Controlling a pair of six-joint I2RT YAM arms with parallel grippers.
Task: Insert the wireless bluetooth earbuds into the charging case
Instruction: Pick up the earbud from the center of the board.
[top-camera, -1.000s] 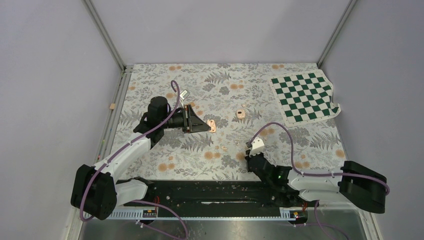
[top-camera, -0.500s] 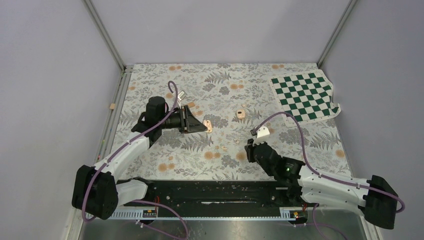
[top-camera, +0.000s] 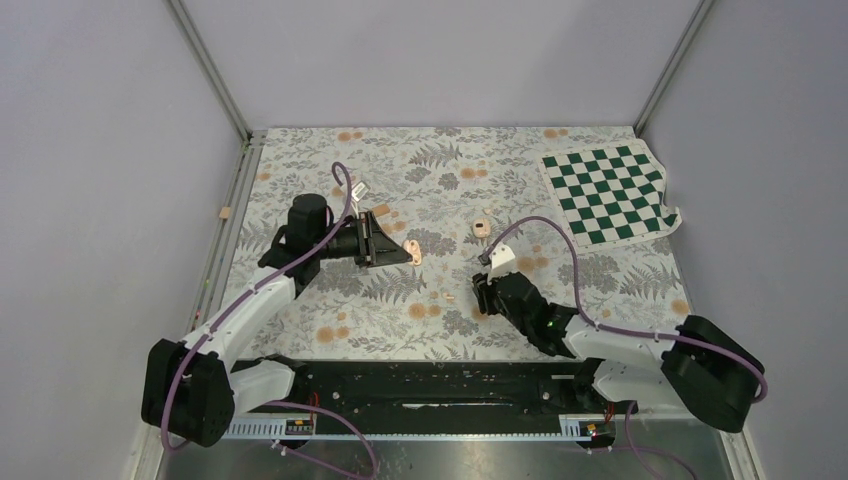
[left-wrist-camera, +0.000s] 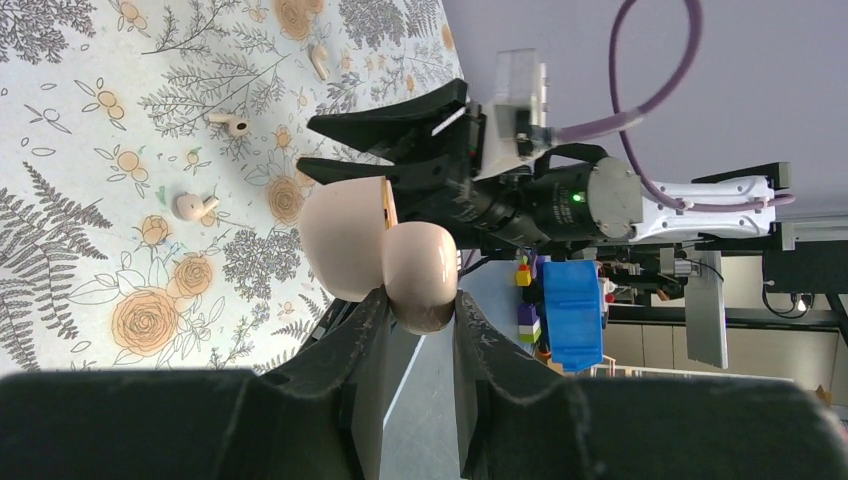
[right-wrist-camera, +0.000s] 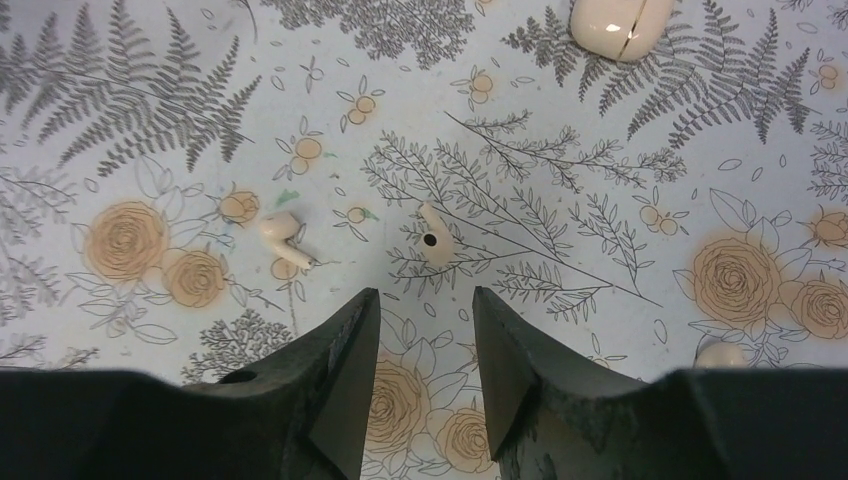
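My left gripper (top-camera: 405, 250) is shut on the open pale peach charging case (top-camera: 414, 250) and holds it above the floral cloth. In the left wrist view its fingers (left-wrist-camera: 420, 300) pinch one half of the case (left-wrist-camera: 420, 275), with the other half swung out beside it. My right gripper (top-camera: 482, 293) is open and empty, low over the cloth. In the right wrist view it (right-wrist-camera: 422, 310) sits just short of two earbuds (right-wrist-camera: 434, 240) (right-wrist-camera: 282, 238) lying apart on the cloth. A third earbud (right-wrist-camera: 720, 352) peeks out at the right finger's edge.
A second pale, closed, case-like object (top-camera: 482, 228) (right-wrist-camera: 620, 22) lies on the cloth beyond the earbuds. A green checkered cloth (top-camera: 610, 195) lies at the back right. A tan block (top-camera: 225, 212) sits on the left rail. Walls enclose the table.
My right arm has reached forward and left, bringing its open gripper up to the earbuds. My left gripper with the case has shifted slightly left.
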